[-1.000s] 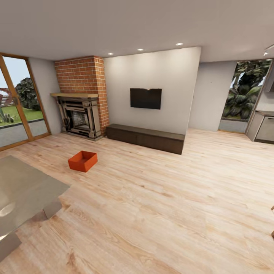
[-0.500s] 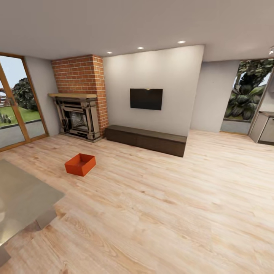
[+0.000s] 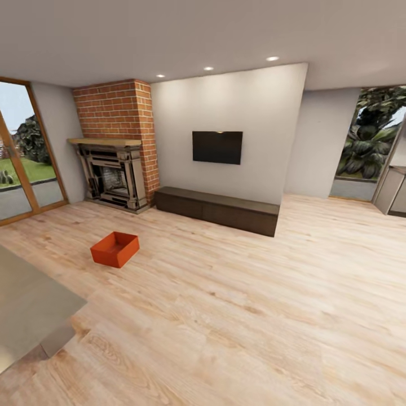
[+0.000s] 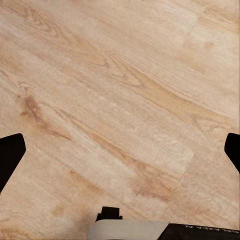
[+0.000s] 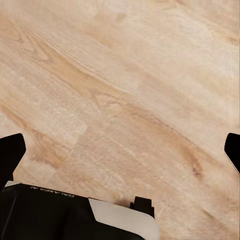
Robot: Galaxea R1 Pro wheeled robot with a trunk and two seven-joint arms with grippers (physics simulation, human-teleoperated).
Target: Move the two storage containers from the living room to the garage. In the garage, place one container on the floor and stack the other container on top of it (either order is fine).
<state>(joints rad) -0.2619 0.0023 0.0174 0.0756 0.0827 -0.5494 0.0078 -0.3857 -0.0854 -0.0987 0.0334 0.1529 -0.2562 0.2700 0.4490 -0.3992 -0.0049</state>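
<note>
Orange-red storage container [image 3: 115, 248] set on living room wood floor [image 3: 237, 304] before brick fireplace [image 3: 115, 169], left gripper [image 4: 120, 150] and right gripper [image 5: 120, 150] both spread wide, nothing held

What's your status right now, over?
Both claws open, empty, over wood floor: left claw, right claw. One orange bin on the floor near the fireplace. Grey table corner close on the left.
</note>
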